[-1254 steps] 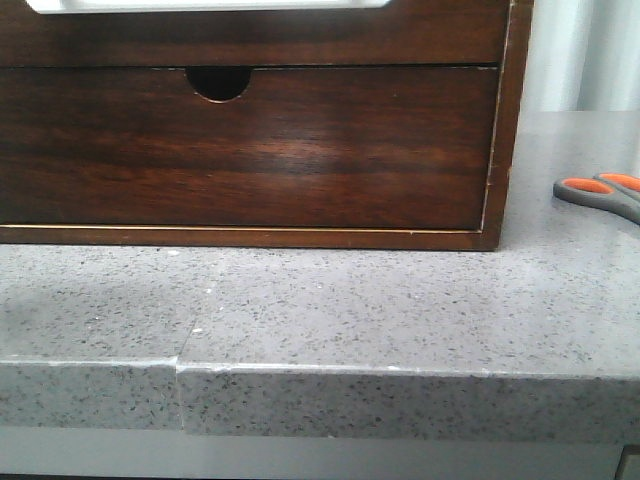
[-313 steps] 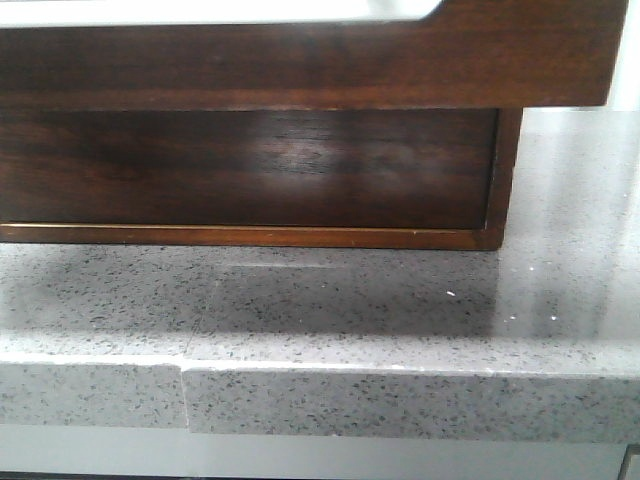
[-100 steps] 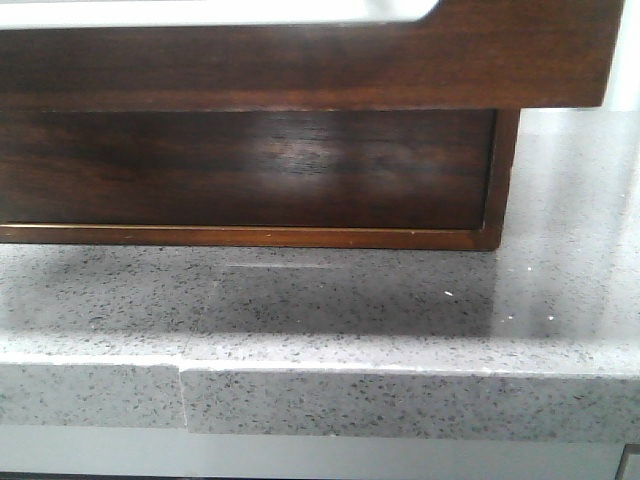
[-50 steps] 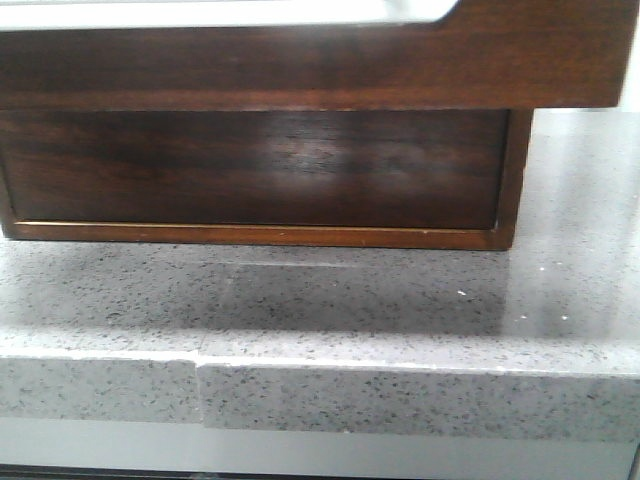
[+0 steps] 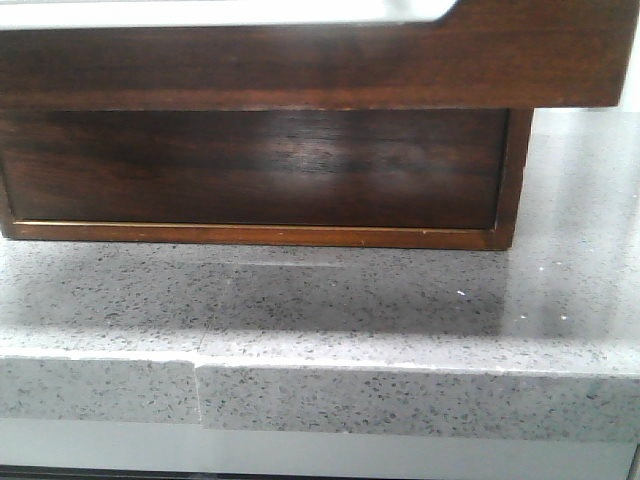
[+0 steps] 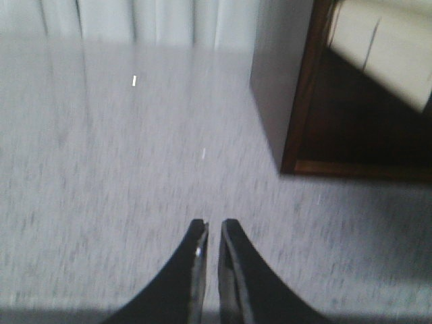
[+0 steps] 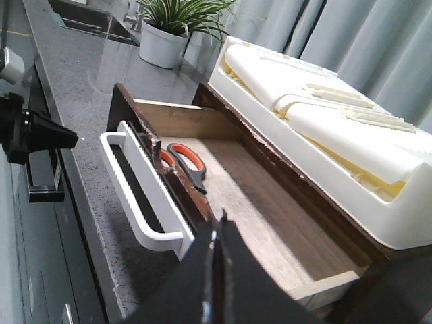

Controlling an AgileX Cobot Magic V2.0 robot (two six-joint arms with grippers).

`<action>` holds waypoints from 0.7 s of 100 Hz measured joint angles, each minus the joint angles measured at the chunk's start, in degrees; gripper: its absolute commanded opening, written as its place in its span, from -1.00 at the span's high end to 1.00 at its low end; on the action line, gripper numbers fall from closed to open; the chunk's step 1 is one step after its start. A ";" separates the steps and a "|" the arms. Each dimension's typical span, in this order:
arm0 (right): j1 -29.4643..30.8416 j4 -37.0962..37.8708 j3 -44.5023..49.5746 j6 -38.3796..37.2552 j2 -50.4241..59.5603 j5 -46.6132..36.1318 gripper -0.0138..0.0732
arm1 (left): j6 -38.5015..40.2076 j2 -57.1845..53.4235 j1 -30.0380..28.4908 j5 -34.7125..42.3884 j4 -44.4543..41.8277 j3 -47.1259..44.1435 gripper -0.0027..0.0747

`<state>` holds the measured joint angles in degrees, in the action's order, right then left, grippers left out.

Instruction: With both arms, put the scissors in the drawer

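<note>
Two grippers hang with fingers pressed together, holding nothing: the left gripper (image 6: 213, 226) low over the speckled grey counter (image 6: 101, 189), the right gripper (image 7: 221, 223) above the pulled-out, glossy dark-wood drawer (image 7: 283, 223). Beyond, the orange-looped scissors (image 7: 187, 164) lie flat on its pale floor near the white handle (image 7: 142, 196).

drawer (image 7: 223, 196) front hides part of scissors (image 7: 185, 164).
</note>
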<state>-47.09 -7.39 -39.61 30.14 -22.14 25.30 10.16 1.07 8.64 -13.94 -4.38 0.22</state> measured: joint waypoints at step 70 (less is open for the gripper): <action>0.00 0.00 0.00 0.00 0.00 0.00 0.79 | -0.10 -1.26 -0.27 -4.43 -0.22 0.00 0.91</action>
<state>-47.09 -7.39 -39.61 30.14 -22.14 25.30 10.06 -0.18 8.37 -18.37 -4.60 0.22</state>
